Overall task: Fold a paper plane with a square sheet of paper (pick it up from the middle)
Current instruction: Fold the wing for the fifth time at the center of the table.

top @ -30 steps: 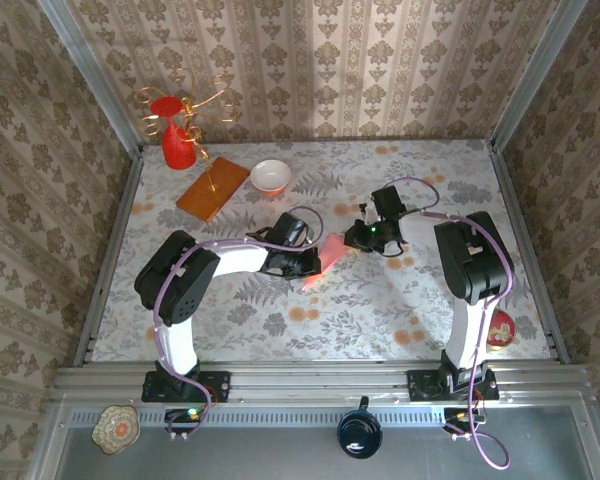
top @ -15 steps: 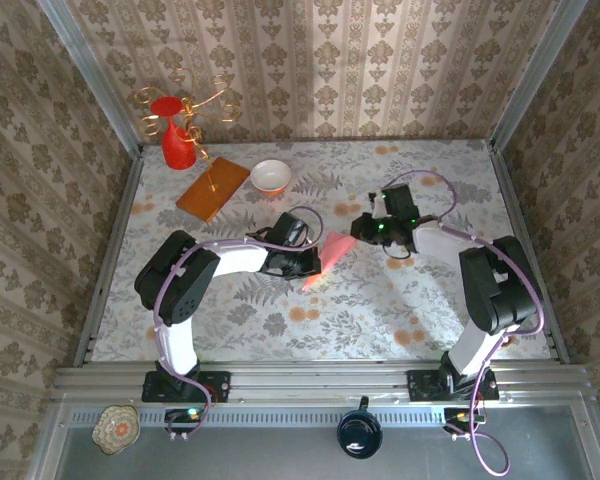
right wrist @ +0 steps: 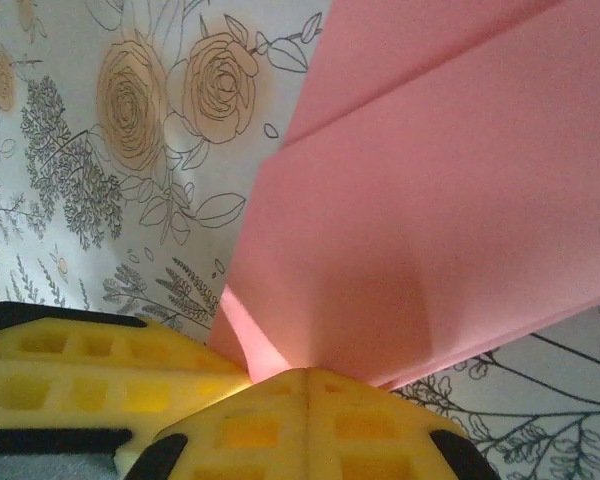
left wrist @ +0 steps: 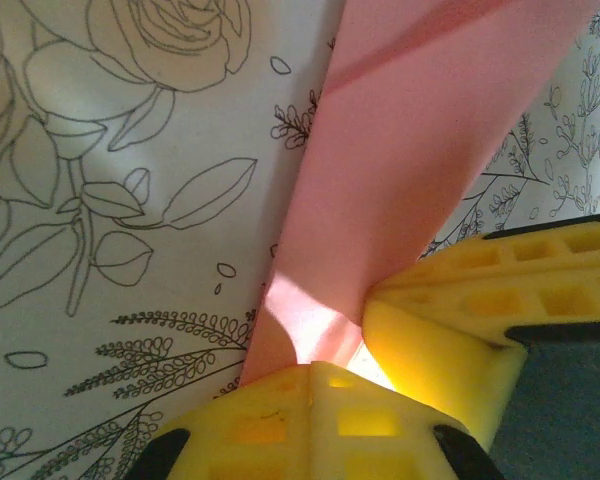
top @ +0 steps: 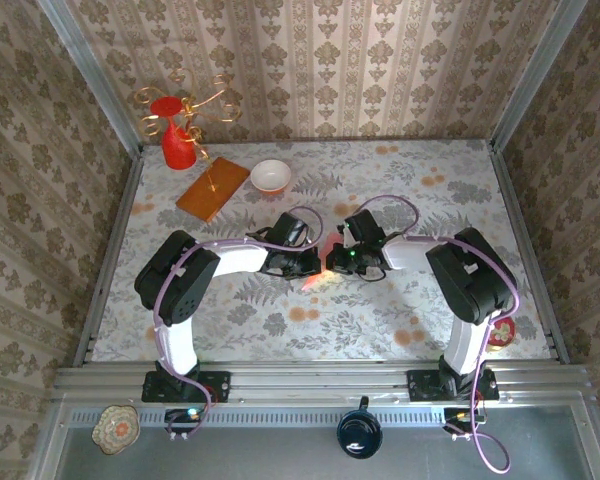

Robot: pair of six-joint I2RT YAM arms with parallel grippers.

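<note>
The left tool [left wrist: 345,360] and right tool [right wrist: 280,375] each clench the paper plane [top: 309,282] mid-counter [top: 380,310]; a white bowl [top: 271,176] sits near the far edge.

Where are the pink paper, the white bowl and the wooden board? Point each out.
pink paper [left wrist: 420,150]: left wrist view, flat middle.
white bowl [top: 271,177]: top view, its inside.
wooden board [top: 210,193]: top view, its centre.

Robot test booth, wallpapered walls [top: 310,60], aluminium frame [top: 320,380], floral tabletop [top: 380,310]
</note>
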